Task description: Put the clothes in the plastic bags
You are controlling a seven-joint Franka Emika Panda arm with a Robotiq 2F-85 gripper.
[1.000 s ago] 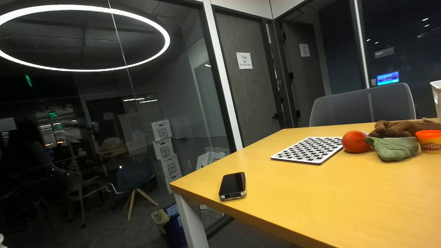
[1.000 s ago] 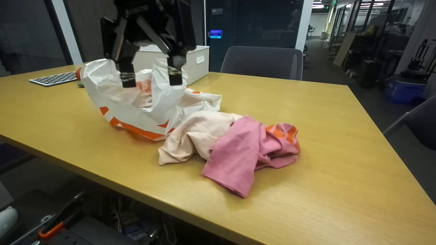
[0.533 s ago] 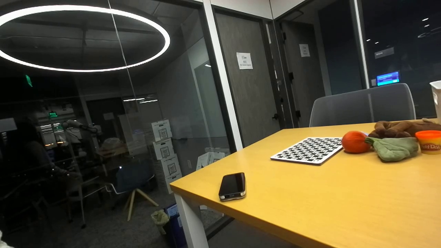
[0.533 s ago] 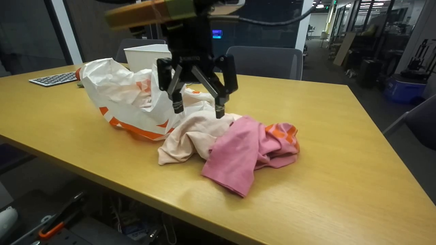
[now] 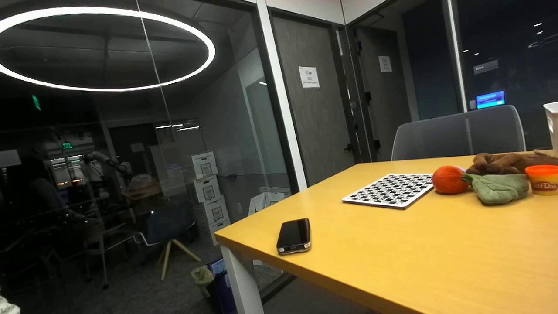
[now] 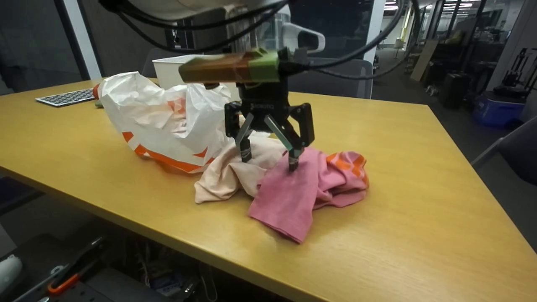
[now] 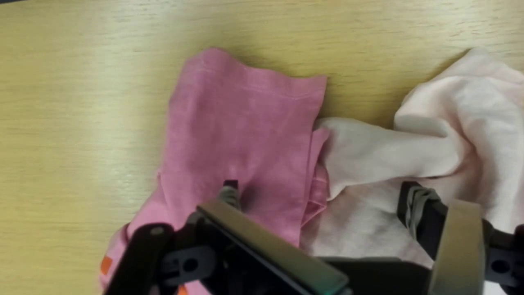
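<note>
Clothes (image 6: pixel 289 186) | near long edge of bench (image 6: pixel 402 235) | likely light, limp | I'd pinch pink-cream overlap | my gripper (image 6: pixel 269 161) spread wide, empty

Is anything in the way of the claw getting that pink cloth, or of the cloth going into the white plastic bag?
Nothing visible stands between the claw and the pink cloth. The crumpled cream cloth lies between that cloth and the white plastic bag, but lifting over it would probably do.

pink cloth (image 6: pixel 289 203), rumpled | cream cloth (image 6: pixel 235 178), rumpled, between | white bag (image 6: pixel 168 144), crumpled
</note>
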